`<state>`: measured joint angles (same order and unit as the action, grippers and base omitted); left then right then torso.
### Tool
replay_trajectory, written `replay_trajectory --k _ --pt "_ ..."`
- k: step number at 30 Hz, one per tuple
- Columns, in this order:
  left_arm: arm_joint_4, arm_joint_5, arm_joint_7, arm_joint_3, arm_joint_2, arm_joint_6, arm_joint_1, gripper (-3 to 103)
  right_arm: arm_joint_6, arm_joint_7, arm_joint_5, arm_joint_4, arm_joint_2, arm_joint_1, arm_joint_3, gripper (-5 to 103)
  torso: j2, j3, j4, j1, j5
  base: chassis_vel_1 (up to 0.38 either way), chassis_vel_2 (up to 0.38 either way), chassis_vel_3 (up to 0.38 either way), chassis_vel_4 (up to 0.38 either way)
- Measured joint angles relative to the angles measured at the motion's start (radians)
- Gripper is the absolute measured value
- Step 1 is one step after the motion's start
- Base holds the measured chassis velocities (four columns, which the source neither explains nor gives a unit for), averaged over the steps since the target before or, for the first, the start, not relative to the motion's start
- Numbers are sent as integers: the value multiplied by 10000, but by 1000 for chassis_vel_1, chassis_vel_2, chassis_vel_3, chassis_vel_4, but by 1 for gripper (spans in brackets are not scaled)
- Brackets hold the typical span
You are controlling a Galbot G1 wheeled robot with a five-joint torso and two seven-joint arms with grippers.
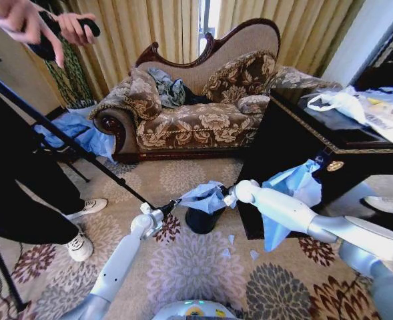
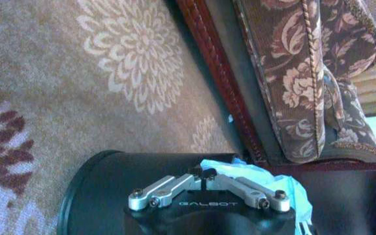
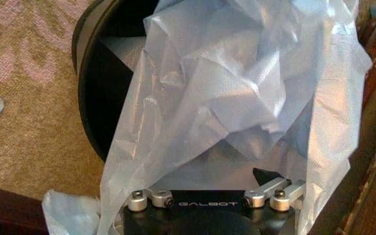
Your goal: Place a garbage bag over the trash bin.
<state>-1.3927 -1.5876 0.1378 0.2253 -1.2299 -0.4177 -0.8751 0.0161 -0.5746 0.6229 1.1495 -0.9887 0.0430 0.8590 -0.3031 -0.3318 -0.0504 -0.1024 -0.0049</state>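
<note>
Over the trash bin (image 1: 203,219) on the carpet (image 1: 183,267), the garbage bag (image 1: 205,196) is bunching. The left gripper (image 2: 205,173) is pinching its film; the right gripper (image 3: 214,188) is open. Uneven pulling could tear it or tip the bin. Film is hiding the right fingertips and far rim.

Left gripper (image 2: 204,172), black housing behind silver linkage bars: "GALBOT", pale capitals, left wrist view.
Right gripper (image 3: 266,177), black housing between silver linkage bars, amid the pale blue see-through plastic garbage bag (image 3: 240,98): "GALBOT", pale capitals, right wrist view.
Printed white sheet (image 1: 389,117) on the dark table top: markings present, not legible.
</note>
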Motion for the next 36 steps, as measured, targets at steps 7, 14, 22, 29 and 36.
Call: replay_trajectory --k 7,14,22,29,36 --pt "-36 137 -7 -11 17 7 29 0 38 -9 -26 222 -32 137 -161 100 0 0 1 0 1 0 0 0 0" --pt "-273 136 15 38 100 9 -79 0 55 -62 -177 754 330 -111 -141 100 0 0 0 0 -2 0 0 0 0" --pt "-216 165 20 -113 125 9 86 0 279 -95 -48 277 201 -143 -174 100 0 0 0 0 0 0 0 0 0" --pt "49 265 20 -234 81 12 269 0 420 -94 68 -112 64 184 -294 100 0 0 -1 0 0 0 0 0 0" --pt "105 364 -4 -280 88 13 243 0 559 -91 171 -177 131 475 -449 100 0 0 0 0 1 0 0 0 0"
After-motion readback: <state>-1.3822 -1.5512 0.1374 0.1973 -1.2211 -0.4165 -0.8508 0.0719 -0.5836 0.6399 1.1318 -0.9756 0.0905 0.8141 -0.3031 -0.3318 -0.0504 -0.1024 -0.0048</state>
